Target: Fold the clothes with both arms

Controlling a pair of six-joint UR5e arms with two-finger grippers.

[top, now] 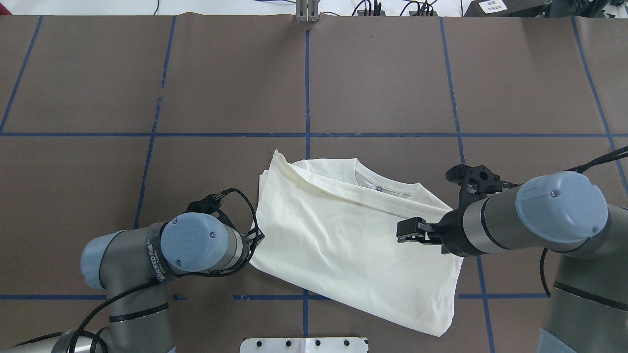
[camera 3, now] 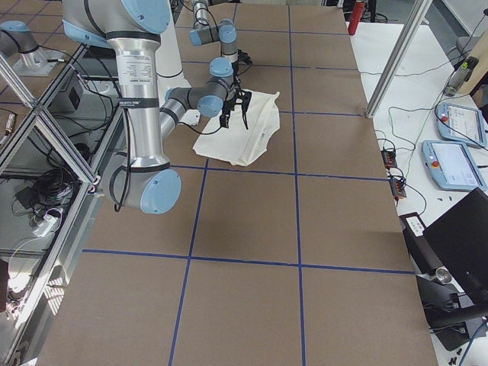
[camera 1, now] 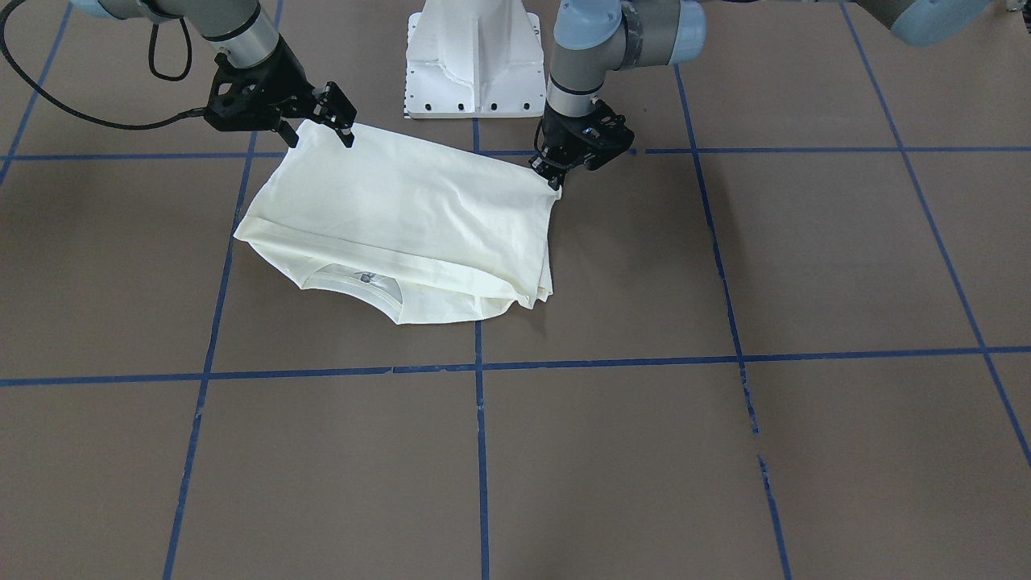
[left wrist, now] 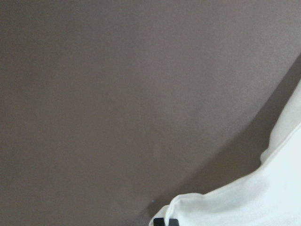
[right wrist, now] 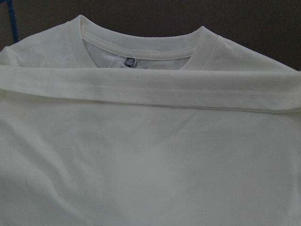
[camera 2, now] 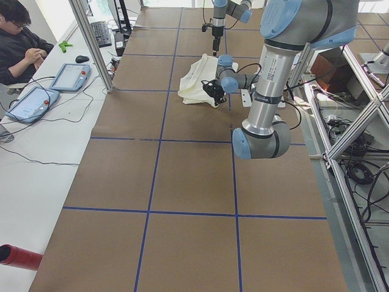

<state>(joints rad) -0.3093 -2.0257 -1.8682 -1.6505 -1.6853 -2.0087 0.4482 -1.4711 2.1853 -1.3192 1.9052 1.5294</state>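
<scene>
The brown tabletop (camera 1: 805,266), gridded with blue tape lines (camera 1: 481,419), carries the cream shirt (camera 1: 403,209) just in front of the white pedestal (camera 1: 475,60); it lies folded over itself with a plain side up, and its collar (right wrist: 141,44) peeks out past the folded edge on the side away from the robot. The left fingers (camera 1: 552,176) are pinched narrow on one near corner of the shirt, while the right fingers (camera 1: 345,122) stand spread wide over the other near corner, gripping nothing. A small label (right wrist: 130,61) sits inside the collar
</scene>
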